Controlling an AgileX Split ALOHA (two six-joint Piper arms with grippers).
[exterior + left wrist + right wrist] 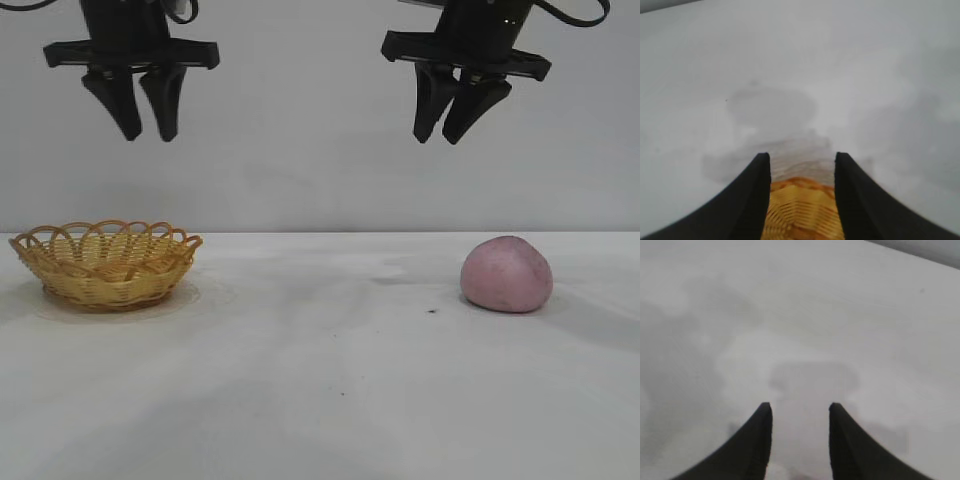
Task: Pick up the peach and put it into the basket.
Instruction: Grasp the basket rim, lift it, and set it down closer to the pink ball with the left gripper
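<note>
The peach (506,274), a dull pink rounded lump, sits on the white table at the right. The wicker basket (105,265), yellow-tan with a looped orange-brown rim, stands at the left and looks empty. My left gripper (146,134) hangs high above the basket, open and empty. In the left wrist view its fingers (801,156) frame part of the basket's weave (802,210) far below. My right gripper (438,138) hangs high above the table, a little left of the peach, open and empty. The right wrist view shows that gripper (800,406) over bare table, with a sliver of the peach at the bottom edge.
The white table (330,380) stretches between basket and peach, with a small dark speck (432,311) left of the peach. A plain grey wall stands behind.
</note>
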